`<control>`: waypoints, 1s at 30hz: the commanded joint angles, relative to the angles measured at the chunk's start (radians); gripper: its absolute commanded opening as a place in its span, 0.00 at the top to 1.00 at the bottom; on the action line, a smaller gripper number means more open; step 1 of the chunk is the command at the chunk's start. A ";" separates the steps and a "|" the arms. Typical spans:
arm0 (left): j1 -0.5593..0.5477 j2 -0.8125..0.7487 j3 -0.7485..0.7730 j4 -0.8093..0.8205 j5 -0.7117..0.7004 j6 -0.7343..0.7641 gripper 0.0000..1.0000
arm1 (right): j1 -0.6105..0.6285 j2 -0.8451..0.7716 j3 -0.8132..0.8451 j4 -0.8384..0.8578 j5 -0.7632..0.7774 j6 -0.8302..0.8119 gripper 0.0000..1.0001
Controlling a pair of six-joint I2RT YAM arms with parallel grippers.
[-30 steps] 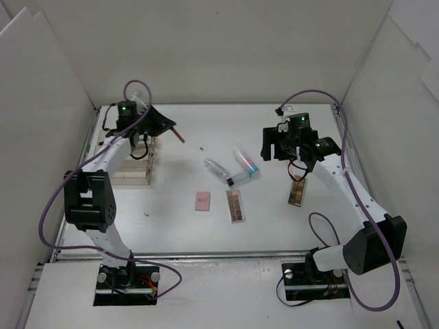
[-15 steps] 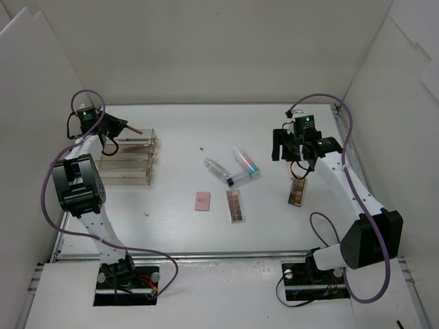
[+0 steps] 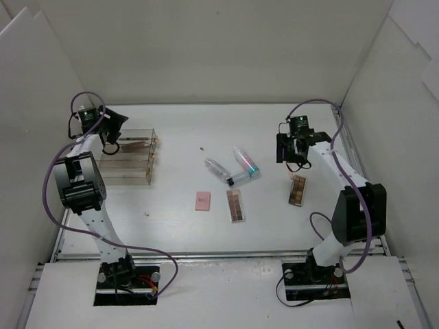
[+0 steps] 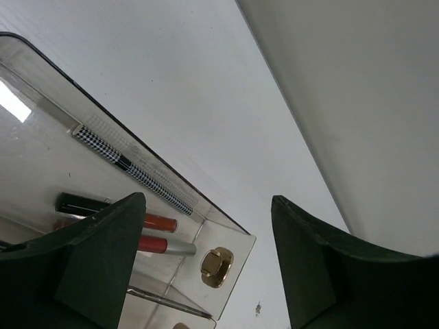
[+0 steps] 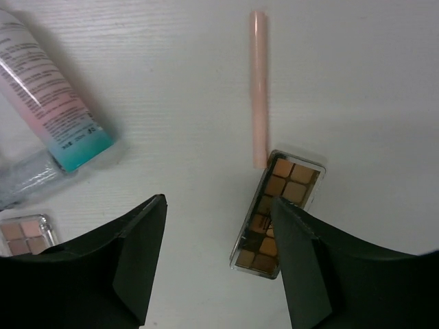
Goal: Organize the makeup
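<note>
My left gripper [image 3: 112, 137] hovers over the far end of the clear box [image 3: 127, 164]; it is open [image 4: 209, 201] with nothing between its fingers. Inside the box lie a checkered stick [image 4: 134, 168] and two red sticks [image 4: 159, 234]. My right gripper [image 3: 291, 159] is open [image 5: 218, 202] above the table, beside a brown eyeshadow palette [image 5: 278, 212] [image 3: 298, 190]. A thin pink stick [image 5: 258, 89] lies beyond that palette, touching its end. A second palette [image 3: 235, 205], a pink compact [image 3: 202, 200], a pink-and-blue tube [image 3: 245, 162] and clear bottles [image 3: 218, 169] lie mid-table.
A gold knob is fixed to the box's end wall. White walls close in the table on the left, back and right. A small dark speck [image 3: 200, 147] lies behind the bottles.
The left gripper swung left over the box and opened, letting go of the brown stick it held. The right gripper shifted slightly right, over the pink stick, and narrowed a little.
</note>
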 commanded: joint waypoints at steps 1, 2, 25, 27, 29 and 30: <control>0.006 -0.110 0.049 -0.024 -0.027 0.033 0.30 | -0.014 0.091 0.053 0.019 0.019 -0.022 0.42; 0.006 -0.122 0.049 -0.039 -0.032 0.038 0.28 | -0.017 0.111 0.058 0.019 0.016 -0.025 0.43; -0.486 -0.408 0.006 -0.482 -0.026 0.441 0.18 | -0.157 0.447 0.154 0.021 -0.140 -0.074 0.74; -0.517 -0.422 0.001 -0.486 -0.021 0.450 0.18 | -0.155 0.449 0.160 0.019 -0.135 -0.077 0.90; -0.535 -0.431 -0.006 -0.475 0.013 0.447 0.18 | -0.155 0.425 0.151 0.021 -0.148 -0.076 1.00; -0.553 -0.434 -0.006 -0.464 0.039 0.440 0.18 | -0.152 0.409 0.147 0.022 -0.151 -0.074 1.00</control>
